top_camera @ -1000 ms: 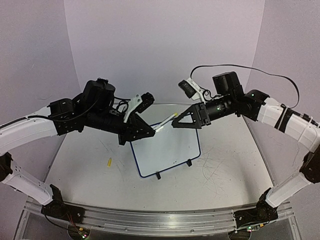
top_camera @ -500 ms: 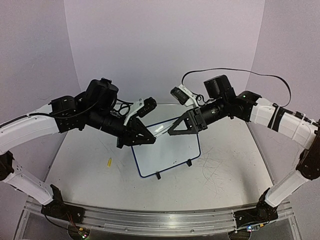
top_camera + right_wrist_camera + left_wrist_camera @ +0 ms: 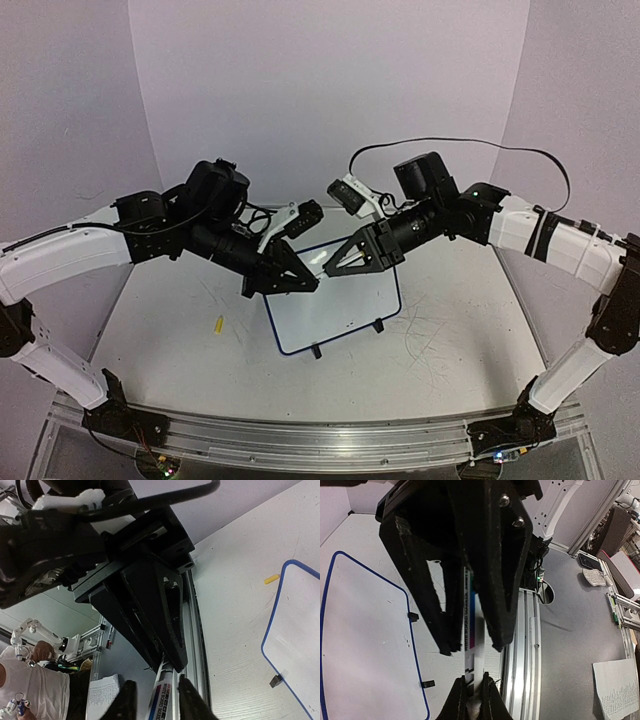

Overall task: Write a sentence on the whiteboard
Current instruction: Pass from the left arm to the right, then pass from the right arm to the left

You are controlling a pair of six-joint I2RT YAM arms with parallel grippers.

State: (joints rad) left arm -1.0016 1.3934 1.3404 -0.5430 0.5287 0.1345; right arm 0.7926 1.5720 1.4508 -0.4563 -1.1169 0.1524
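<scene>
Yellow bit on table far left, well clear of whiteboard – prob the pen cap, parked there so the tip's bare for writing. L gripper clamped shut on marker, pinching one end so the rest of the barrel sticks out free for a 2nd grip. R gripper meets it head-on, fingers either side of same barrel, narrow w/ slivers of gap – can't tell if it's biting. Reads as a mid-air handoff/regrip to get the pen at a writing angle. Under the meeting point the whiteboard sits on its black feet, mid-table btw both arms so either reaches. No sentence visible on it, surface looks blank
</scene>
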